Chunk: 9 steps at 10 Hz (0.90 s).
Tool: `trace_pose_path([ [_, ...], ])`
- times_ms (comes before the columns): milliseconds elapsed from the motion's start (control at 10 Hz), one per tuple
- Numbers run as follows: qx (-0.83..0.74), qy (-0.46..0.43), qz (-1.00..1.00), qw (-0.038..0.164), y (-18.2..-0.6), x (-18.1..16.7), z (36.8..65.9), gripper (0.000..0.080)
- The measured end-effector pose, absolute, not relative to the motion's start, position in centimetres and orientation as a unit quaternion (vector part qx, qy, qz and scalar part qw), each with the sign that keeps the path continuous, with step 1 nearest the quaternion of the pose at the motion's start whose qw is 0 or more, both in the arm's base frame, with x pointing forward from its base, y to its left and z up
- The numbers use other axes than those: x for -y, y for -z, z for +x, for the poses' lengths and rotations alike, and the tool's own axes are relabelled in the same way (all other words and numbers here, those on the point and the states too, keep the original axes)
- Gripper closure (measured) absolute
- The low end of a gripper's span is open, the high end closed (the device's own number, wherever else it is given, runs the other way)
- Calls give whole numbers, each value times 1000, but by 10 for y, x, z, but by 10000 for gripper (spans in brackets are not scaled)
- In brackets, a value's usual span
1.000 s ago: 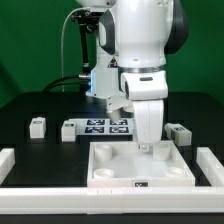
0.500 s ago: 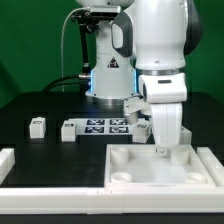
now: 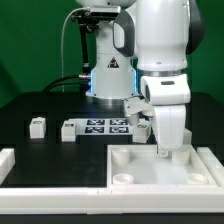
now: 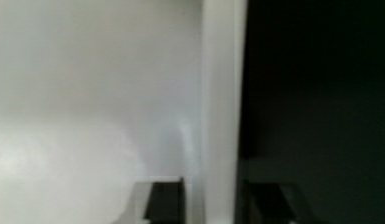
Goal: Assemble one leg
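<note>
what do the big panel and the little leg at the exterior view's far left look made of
The panel looks like smooth white moulded plastic, its sockets formed in one piece. The leg is likely the same matte white plastic; its marker looks like a printed sticker.

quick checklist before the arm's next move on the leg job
1. gripper astride the panel rim: ok
2. grip closed tight on that rim: cannot tell
3. panel flat on the table: ok
4. leg free, apart from the panel, at the exterior view's left: ok
5. sockets on the panel side nearest that leg empty: ok
</note>
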<state>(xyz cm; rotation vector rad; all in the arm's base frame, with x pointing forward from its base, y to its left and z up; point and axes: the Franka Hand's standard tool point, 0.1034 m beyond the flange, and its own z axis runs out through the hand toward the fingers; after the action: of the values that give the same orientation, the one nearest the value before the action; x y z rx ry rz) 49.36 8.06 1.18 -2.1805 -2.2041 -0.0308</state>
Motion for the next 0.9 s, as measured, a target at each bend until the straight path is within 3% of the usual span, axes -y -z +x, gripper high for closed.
trace_pose_path([
  [100,711,10,-703,21,-12,-80,494,560],
  [200,711,10,-703,21,-12,-80,493,353],
  [300,711,10,-703,21,-12,-80,493,225],
  [400,711,10,-703,21,-12,-80,493,173],
  [900,710,10,-703,21,-11,-80,493,150],
])
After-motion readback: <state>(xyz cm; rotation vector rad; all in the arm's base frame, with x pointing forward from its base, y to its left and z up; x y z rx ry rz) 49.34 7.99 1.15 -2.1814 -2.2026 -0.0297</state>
